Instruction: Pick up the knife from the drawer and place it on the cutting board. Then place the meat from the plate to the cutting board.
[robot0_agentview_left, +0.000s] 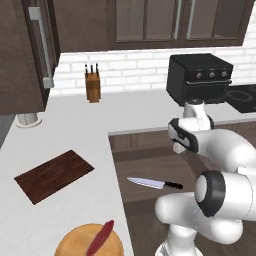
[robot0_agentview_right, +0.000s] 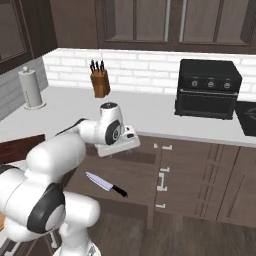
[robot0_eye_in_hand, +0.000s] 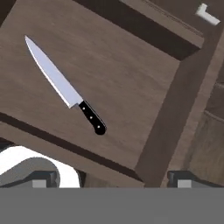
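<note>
Meat (robot0_agentview_left: 100, 238) on plate (robot0_agentview_left: 75, 244); knife (robot0_eye_in_hand: 65, 86) flat in open drawer (robot0_eye_in_hand: 113, 65); no writing legible.

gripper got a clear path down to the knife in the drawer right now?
Probably yes. The drawer is pulled open, the knife lies flat and alone on its floor, and the gripper hangs above it with nothing between.

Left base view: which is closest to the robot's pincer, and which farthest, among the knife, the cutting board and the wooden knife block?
Measured from the pincer, which hangs above the open drawer:
1. Knife, lying in the drawer just below the pincer.
2. Cutting board, on the counter to the left.
3. Knife block, at the back against the tiled wall.
</note>
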